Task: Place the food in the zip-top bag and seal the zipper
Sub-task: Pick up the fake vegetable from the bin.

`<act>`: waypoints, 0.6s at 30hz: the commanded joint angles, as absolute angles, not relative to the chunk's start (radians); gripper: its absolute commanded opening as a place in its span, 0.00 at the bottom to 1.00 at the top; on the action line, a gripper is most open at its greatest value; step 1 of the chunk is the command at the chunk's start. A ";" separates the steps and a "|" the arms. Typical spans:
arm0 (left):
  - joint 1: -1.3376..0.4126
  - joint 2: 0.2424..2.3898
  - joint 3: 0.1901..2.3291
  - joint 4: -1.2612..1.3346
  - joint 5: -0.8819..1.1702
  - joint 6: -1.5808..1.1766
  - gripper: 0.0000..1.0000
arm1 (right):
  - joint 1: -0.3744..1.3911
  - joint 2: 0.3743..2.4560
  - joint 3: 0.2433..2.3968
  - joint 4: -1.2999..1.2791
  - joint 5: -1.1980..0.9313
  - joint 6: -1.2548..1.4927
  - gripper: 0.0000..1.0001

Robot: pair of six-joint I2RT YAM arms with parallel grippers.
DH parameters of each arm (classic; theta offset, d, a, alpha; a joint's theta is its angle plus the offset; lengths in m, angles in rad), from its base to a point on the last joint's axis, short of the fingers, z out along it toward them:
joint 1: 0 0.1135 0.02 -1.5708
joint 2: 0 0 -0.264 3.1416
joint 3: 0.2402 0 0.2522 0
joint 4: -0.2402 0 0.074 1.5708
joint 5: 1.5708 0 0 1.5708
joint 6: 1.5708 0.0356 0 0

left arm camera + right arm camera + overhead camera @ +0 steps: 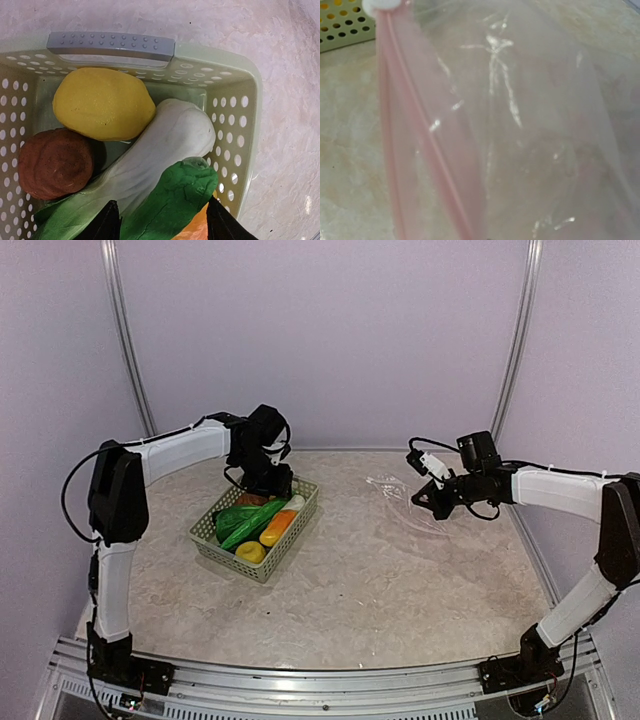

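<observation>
Left hand [162,216] straddles the green food piece [172,192] inside the basket [250,90], jaws wide. This looks like the picking step, so next it should close and lift. Right hand [432,494]: shut on the clear plastic bag.

No legible text, labels, brands, numbers or signs anywhere.

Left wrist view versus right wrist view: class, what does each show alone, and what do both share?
Left wrist only: a yellow toy lemon, a brown round piece, a long white piece, a green piece. Right wrist only: the clear floppy plastic bag with its pink strip. Both: the pale green perforated plastic basket and the marbled table.
</observation>
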State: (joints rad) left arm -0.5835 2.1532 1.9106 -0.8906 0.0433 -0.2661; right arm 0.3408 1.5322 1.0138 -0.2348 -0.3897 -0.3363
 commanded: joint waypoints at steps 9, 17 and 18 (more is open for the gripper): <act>-0.598 2.258 2.032 -0.957 0.022 -0.204 0.43 | 0.339 1.498 0.994 -0.236 -0.395 -0.349 0.00; -0.609 2.215 2.039 -0.959 -0.034 -0.177 0.23 | 0.339 1.499 1.017 -0.262 -0.391 -0.351 0.00; -0.612 2.202 2.041 -0.960 -0.051 -0.170 0.22 | 0.339 1.499 1.022 -0.267 -0.389 -0.350 0.00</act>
